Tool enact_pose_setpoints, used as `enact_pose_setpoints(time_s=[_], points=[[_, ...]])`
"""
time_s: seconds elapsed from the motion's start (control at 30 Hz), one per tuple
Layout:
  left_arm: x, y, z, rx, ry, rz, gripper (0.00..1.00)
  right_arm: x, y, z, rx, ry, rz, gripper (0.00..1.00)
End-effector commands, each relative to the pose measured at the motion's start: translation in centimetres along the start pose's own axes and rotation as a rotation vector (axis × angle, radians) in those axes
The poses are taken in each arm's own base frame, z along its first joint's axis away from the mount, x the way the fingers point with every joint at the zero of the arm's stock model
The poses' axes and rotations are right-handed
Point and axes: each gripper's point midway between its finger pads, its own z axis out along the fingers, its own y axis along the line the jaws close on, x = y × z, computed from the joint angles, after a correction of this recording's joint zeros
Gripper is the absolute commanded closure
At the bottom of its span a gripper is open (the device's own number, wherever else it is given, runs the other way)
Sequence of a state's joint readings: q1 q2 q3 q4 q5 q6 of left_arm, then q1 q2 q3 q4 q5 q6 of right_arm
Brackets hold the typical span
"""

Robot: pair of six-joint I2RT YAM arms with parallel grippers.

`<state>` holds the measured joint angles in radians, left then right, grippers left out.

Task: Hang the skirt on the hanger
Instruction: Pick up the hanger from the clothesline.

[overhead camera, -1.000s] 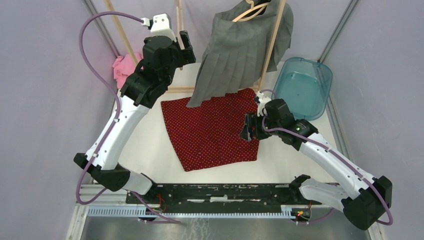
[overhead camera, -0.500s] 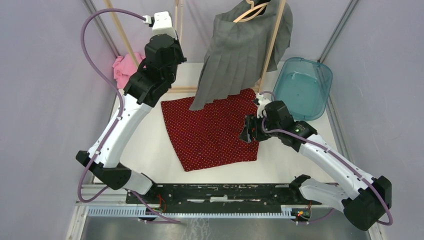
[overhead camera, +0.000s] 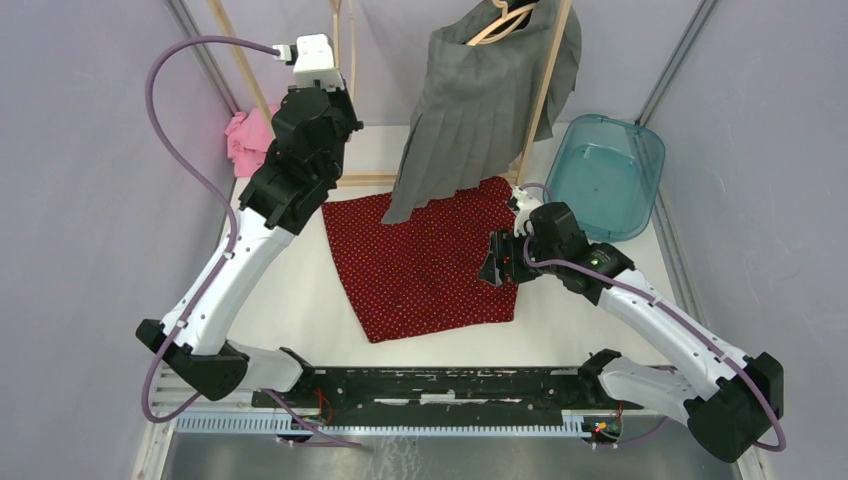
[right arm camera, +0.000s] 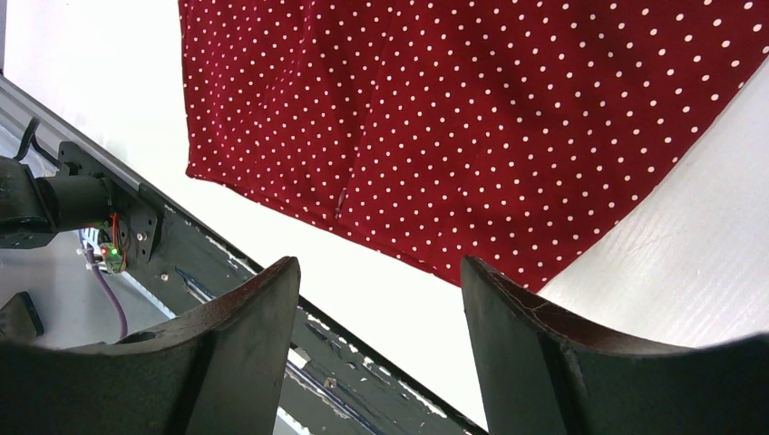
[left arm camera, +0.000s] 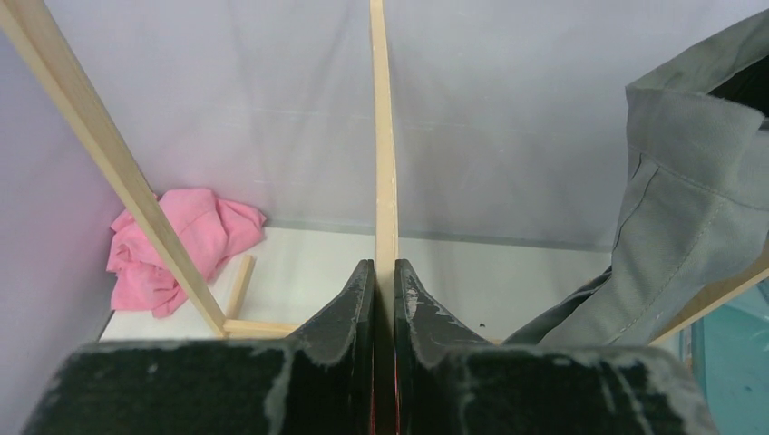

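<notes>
The left wrist camera alone showed the left end effector [left arm camera: 384, 267] at work. Its two dark fingers [left arm camera: 345, 299] were pressed together on a thin wooden hanger seen edge-on, the wood running down into the narrow gap between them. From above, the wrist hid that grip.

The same close view caught a pink cloth [left arm camera: 181, 245] crumpled on the surface behind a slanted rack post [left arm camera: 109, 172], and at the right edge a fold of the grey pleated skirt [left arm camera: 689, 208].

The overhead view showed the grey pleated skirt [overhead camera: 480, 110] draped from a wooden hanger [overhead camera: 488, 30] at the top of the rack, its hem over the far edge of the red dotted skirt [overhead camera: 420, 255]. That red skirt lay spread flat on the white surface [overhead camera: 300, 290] between the two arms, not on the hanger.

The right end effector [overhead camera: 497, 265] hovered over the skirt's right side. Its own camera showed the right end effector [right arm camera: 381, 272] with fingers spread wide and pinching nothing, the red dotted skirt [right arm camera: 472, 109] beneath it, and the dark front rail [right arm camera: 163, 245].

A translucent teal tub [overhead camera: 605, 180] stood at the back right, visible from above, with its floor in plain view.
</notes>
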<state>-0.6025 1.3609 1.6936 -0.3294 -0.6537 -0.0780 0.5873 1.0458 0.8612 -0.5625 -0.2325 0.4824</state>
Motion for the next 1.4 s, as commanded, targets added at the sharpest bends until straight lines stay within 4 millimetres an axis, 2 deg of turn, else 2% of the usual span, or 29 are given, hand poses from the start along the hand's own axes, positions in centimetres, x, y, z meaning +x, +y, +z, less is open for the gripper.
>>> enact_pose_setpoints(time_s=[0.0,0.13,0.33,0.7,0.83,1.03,1.17,1.23,1.37], points=[[-6.0,1.4,-1.8,-0.002,-0.188,-0.041,0.94,-1.0,0.9,-0.3,-0.036,-0.049,-0.008,0.29],[-7.5,1.3,-2.4,0.024,-0.227,-0.049,0.94,-1.0,0.9,-0.3,-0.039,-0.051,-0.007,0.29],[-8.0,1.1,-2.8,0.050,-0.248,-0.055,0.94,-0.8,0.7,-0.3,-0.032,-0.051,-0.008,0.29],[-5.3,1.2,-1.4,-0.001,-0.186,-0.005,0.95,-0.8,0.7,-0.4,-0.032,-0.054,-0.013,0.29],[-4.8,1.1,-1.6,0.013,-0.167,-0.016,0.95,-0.7,0.6,-0.2,-0.033,-0.054,-0.015,0.29],[-6.5,0.3,-2.3,0.072,-0.146,-0.038,0.97,-0.4,0.4,0.0,-0.031,-0.045,-0.018,0.29],[-8.6,-0.8,-3.4,0.154,-0.127,-0.070,0.97,-0.6,0.5,0.0,-0.033,-0.048,-0.023,0.29],[-10.2,-0.6,-4.1,0.167,-0.128,-0.087,0.97,-0.7,0.5,0.1,-0.033,-0.049,-0.024,0.29],[-11.5,-0.5,-4.4,0.166,-0.127,-0.082,0.97,-0.6,0.5,0.1,-0.033,-0.045,-0.023,0.29]])
